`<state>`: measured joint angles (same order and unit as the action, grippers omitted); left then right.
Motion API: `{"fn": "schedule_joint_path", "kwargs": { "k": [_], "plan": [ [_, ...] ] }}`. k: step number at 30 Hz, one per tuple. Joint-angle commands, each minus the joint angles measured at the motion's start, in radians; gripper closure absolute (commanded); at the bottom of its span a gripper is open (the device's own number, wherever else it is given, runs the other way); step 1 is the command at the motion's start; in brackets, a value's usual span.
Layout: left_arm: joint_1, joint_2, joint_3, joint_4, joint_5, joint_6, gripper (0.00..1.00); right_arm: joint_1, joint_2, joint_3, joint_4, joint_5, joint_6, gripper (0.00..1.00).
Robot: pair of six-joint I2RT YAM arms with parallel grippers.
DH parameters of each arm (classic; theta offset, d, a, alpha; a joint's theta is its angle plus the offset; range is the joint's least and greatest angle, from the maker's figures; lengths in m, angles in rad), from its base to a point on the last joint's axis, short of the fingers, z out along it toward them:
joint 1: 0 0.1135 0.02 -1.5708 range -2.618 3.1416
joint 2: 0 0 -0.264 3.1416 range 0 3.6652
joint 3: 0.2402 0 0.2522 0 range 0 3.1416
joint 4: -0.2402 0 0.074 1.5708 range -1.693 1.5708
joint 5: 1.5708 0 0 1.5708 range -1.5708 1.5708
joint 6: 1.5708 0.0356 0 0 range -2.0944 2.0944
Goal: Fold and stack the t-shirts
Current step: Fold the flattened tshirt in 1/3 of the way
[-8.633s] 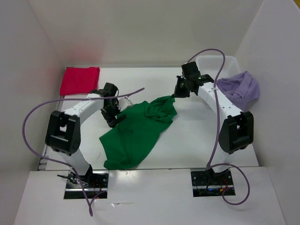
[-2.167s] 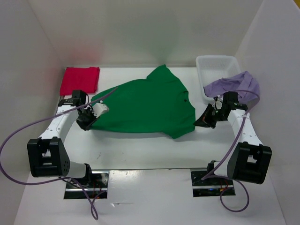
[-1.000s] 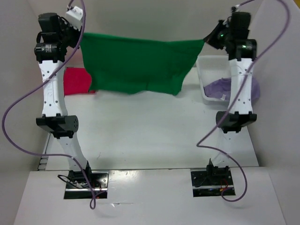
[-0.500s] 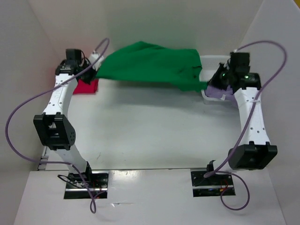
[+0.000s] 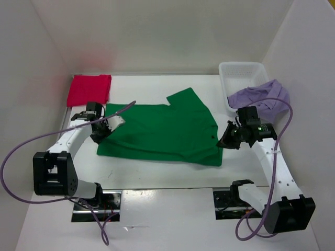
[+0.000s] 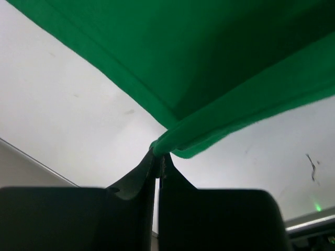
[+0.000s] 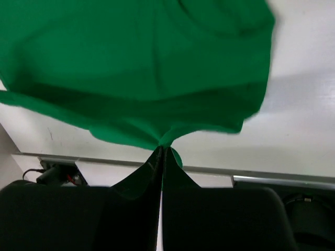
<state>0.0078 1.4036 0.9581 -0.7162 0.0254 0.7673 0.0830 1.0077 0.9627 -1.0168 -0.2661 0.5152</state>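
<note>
The green t-shirt (image 5: 162,133) is spread over the middle of the table, one sleeve pointing to the back. My left gripper (image 5: 100,135) is shut on its left edge; the left wrist view shows the green hem (image 6: 220,115) pinched at the gripper (image 6: 158,153). At the shirt's right edge my right gripper (image 5: 224,141) is shut on the green cloth (image 7: 141,68), bunched at the gripper (image 7: 162,146). A folded red t-shirt (image 5: 89,89) rests at the back left. The lavender t-shirt (image 5: 264,97) hangs over the basket's near rim.
A white plastic basket (image 5: 242,70) stands at the back right against the wall. White walls enclose the table on three sides. Purple cables loop from both arms. The table's front edge (image 5: 167,187) runs just before the arm bases.
Both arms have come down from holding the green t-shirt stretched high in the air. The shirt now lies only partly on the table, both grippers still pinching its edges.
</note>
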Motion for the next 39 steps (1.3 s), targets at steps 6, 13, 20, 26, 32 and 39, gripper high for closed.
{"fn": "schedule_joint_path", "kwargs": {
  "k": [6,13,20,26,32,39],
  "plan": [
    [0.004,-0.127,-0.070,-0.164,-0.019,-0.014,1.00,0.003,0.005,-0.018,-0.062,0.024,0.005,1.00],
    [0.004,-0.028,-0.024,-0.138,-0.011,-0.078,1.00,0.021,0.179,0.005,0.033,0.041,-0.024,1.00],
    [0.004,0.109,-0.013,-0.118,-0.050,-0.137,0.99,0.021,0.409,0.080,0.125,0.054,-0.064,1.00],
    [0.004,0.129,-0.013,-0.068,-0.079,-0.190,0.99,-0.002,0.528,0.091,0.182,0.045,-0.096,1.00],
    [0.004,0.182,0.007,-0.038,-0.079,-0.243,0.96,-0.063,0.584,0.129,0.182,0.002,-0.129,1.00],
    [0.004,0.209,0.007,-0.006,-0.127,-0.270,0.71,-0.063,0.654,0.189,0.207,0.021,-0.150,0.57]
  ]
}}
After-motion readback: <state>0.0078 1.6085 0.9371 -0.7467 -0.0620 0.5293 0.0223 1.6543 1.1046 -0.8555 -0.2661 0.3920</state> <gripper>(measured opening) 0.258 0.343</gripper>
